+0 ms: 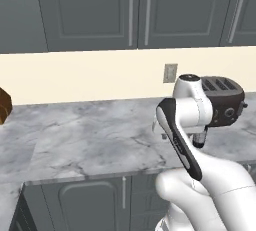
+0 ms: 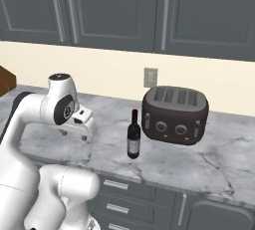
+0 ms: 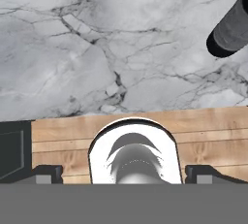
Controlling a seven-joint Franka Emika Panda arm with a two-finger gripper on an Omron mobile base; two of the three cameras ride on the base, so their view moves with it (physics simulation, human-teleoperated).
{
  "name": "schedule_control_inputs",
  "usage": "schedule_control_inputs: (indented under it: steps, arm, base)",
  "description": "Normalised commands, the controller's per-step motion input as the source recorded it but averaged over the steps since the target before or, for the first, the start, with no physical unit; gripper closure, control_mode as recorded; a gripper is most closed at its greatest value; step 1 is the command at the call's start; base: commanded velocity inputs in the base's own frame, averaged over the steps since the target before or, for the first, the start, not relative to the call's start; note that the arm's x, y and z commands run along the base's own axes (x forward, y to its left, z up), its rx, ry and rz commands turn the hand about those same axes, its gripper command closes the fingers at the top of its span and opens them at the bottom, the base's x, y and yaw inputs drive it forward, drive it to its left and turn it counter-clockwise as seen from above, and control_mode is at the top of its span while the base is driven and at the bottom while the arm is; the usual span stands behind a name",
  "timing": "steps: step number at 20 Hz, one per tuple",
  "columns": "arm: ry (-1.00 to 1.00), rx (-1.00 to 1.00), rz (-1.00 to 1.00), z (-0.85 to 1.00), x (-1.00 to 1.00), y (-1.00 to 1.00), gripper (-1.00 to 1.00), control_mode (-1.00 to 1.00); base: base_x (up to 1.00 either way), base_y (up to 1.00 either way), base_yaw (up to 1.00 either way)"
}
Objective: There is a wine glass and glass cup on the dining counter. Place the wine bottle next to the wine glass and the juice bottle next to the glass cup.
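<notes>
The wine bottle, slim and dark with a long neck and a pale label, stands upright on the marble wall counter just left of the toaster. Its dark body enters the hand view at the top right. My gripper hangs above the counter's front edge, well left of the bottle and pointing down. Its fingertips stand wide apart at the bottom of the hand view, open and holding nothing. In the left base view one of the fingers peeks out behind my arm. The wine glass, glass cup, juice bottle and dining counter are out of view.
A dark toaster sits at the back of the wall counter, below a wall outlet. A brown wooden object is at the far left. Grey cabinets hang above, and wood floor shows below the counter edge.
</notes>
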Motion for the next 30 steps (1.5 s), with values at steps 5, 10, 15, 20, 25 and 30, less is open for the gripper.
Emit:
schedule_control_inputs:
  steps: [5,10,15,20,25,30]
  arm:
    - [0.00,0.00,0.00,0.00,0.00,0.00,-1.00,1.00]
    - [0.00,0.00,0.00,0.00,0.00,0.00,-1.00,1.00]
    - [0.00,0.00,0.00,0.00,0.00,0.00,-1.00,1.00]
    - [-0.01,0.00,-0.01,0.00,-0.02,0.00,-1.00,-1.00]
    - [-0.14,-0.08,-0.33,0.00,-0.01,0.04,-1.00,-1.00]
    - [-0.09,-0.11,-0.59,-0.01,-0.05,0.00,-1.00,-1.00]
  base:
    - [0.12,0.00,0.00]
    - [0.00,0.00,0.00]
    - [-0.01,0.00,0.00]
    - [-0.05,0.00,0.00]
    - [0.00,0.00,0.00]
    - [0.00,0.00,0.00]
